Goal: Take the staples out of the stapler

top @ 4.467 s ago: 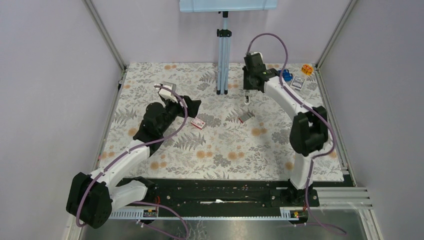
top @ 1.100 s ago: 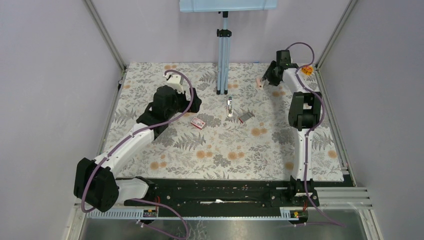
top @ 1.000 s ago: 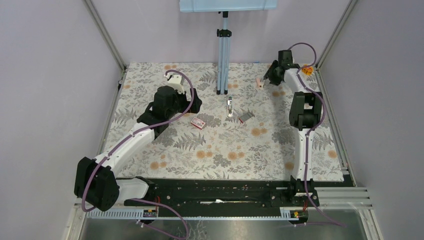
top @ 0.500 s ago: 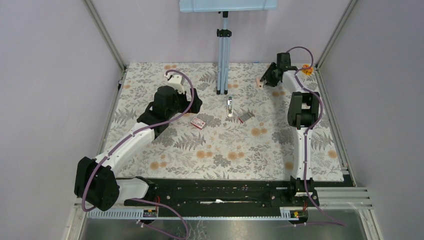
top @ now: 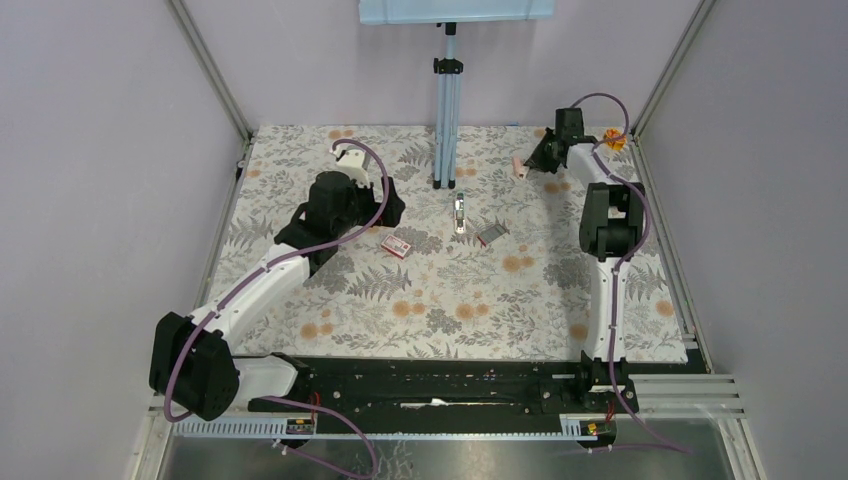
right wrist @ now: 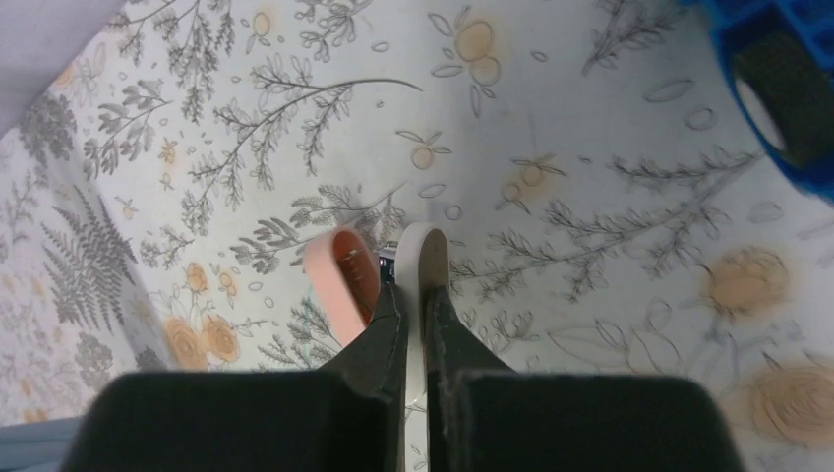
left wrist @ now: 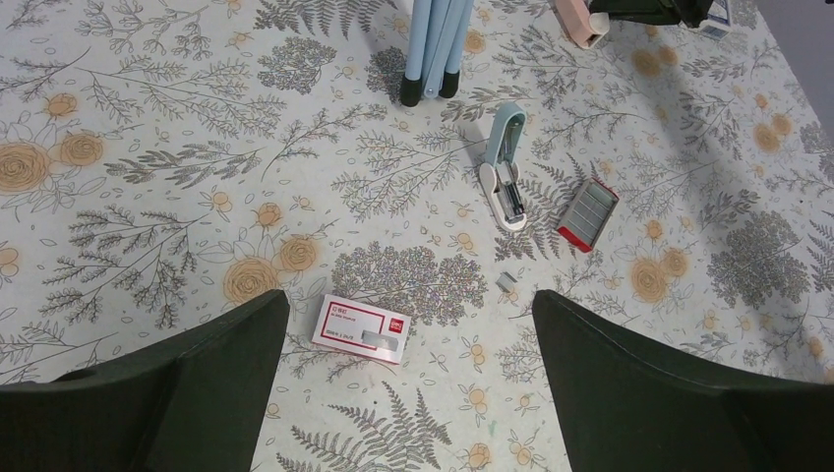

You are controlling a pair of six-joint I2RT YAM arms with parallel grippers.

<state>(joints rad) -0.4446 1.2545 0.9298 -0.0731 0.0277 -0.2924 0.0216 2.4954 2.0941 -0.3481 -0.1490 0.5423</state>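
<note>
Right gripper [right wrist: 413, 313] is pinched shut on the white base of a pink-and-white mini stapler [right wrist: 339, 280], its pink lid swung open, low over the flowered cloth [top: 440, 300] by the far right corner. I cannot tell whether it touches. Left gripper [left wrist: 408, 315] hangs spread wide and empty over the middle.

The staples [left wrist: 506, 282] — a tiny silvery strip — lie loose on the cloth near a pale blue-and-white stapler [left wrist: 502, 172] that lies opened flat, between a red-and-white cardboard box [left wrist: 361, 327] and a red-edged grey box [left wrist: 588, 213].

My read: 1 stapler looks unloaded and the pink stapler is up for the same. The next move calls for tipping or tapping it so any strip slides out, without slipping that narrow pinch.

Only the left wrist view shows the strip — from above it is too small to find. Only the right wrist view shows the 2 fingers closed on the white part.
</note>
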